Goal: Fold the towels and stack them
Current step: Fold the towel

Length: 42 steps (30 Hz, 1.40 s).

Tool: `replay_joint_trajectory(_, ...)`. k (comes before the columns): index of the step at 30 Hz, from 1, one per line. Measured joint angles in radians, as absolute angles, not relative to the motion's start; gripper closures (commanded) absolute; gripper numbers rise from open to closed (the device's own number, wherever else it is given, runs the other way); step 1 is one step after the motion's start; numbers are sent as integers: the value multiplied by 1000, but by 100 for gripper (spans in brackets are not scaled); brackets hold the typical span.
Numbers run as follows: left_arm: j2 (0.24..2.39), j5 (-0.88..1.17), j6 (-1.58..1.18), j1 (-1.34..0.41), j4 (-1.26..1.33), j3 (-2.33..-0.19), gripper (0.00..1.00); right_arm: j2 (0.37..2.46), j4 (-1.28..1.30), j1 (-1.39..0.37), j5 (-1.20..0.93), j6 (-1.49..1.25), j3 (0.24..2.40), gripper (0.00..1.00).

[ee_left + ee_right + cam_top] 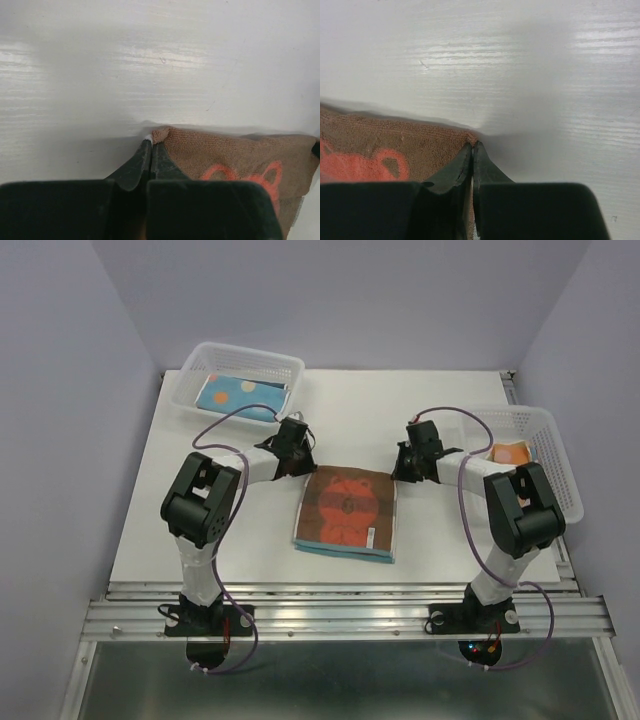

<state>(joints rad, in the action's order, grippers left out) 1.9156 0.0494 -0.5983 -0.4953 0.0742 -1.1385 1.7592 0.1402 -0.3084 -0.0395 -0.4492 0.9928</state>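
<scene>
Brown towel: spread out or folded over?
Spread out. The brown towel lies flat, whole orange print showing; left gripper and right gripper pinch its far corners.

Seen from above, bare table (350, 410) is lying open at twelve o'clock of the brown-red towel (345, 512), giving a wide passage between the two baskets. The left basket (250, 352) is blocking the ten o'clock corner, and the right basket (560, 475) is filling the three o'clock edge. The left arm (205, 500) is barring nine o'clock and the right arm (520, 510) four o'clock. Their left gripper (151, 145) and right gripper (472, 146) are pinching the towel's far corners. A bare strip is running along six o'clock, and more bare table is lying at eight o'clock beyond the left arm.
</scene>
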Motion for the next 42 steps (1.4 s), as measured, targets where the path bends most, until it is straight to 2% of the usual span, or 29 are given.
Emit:
replay_joint_trajectory(5, 1869, 52, -598, -495, 129, -1069, 100, 1699, 120, -308, -103, -426, 955, 99)
replay_joint_trajectory(11, 1671, 72, -601, -502, 213, -888, 100, 1555, 88, -309, -189, -424, 866, 99)
replay_joint_trajectory(29, 1248, 121, -672, -583, 424, -458, 100, 1168, 46, -328, -424, -543, 543, 99)
replay_joint_trajectory(42, 973, 174, -738, -609, 453, -263, 100, 921, 162, -329, -490, -558, 458, 99)
